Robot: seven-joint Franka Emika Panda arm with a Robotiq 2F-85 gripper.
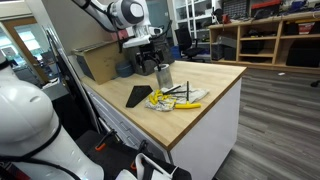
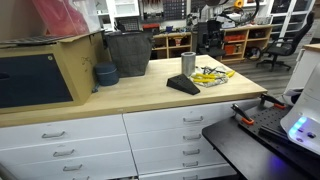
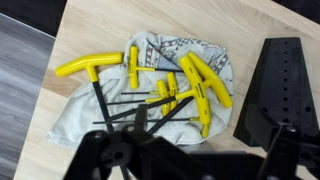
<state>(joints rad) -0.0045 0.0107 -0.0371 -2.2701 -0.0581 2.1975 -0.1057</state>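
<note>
Under me I count 1 crumpled cloth (image 3: 85,115) with yellow T-handle hex keys (image 3: 90,67) piled on it. I make out 7 handles, 3 long and 4 short, though they overlap, so the small ones may be miscounted. Just beside them lies 1 black key stand (image 3: 280,85). In an exterior view I count 1 metal cup (image 2: 188,63), 1 blue container (image 2: 106,74), 1 dark basket (image 2: 128,55) and 1 cardboard box (image 2: 75,65), all on 1 wooden worktop (image 2: 150,92).

Both exterior views oblique, mid-distance, share wooden counter (image 1: 215,82) (image 2: 150,92); wrist view straight down, close, over wrenches (image 3: 165,92).
</note>
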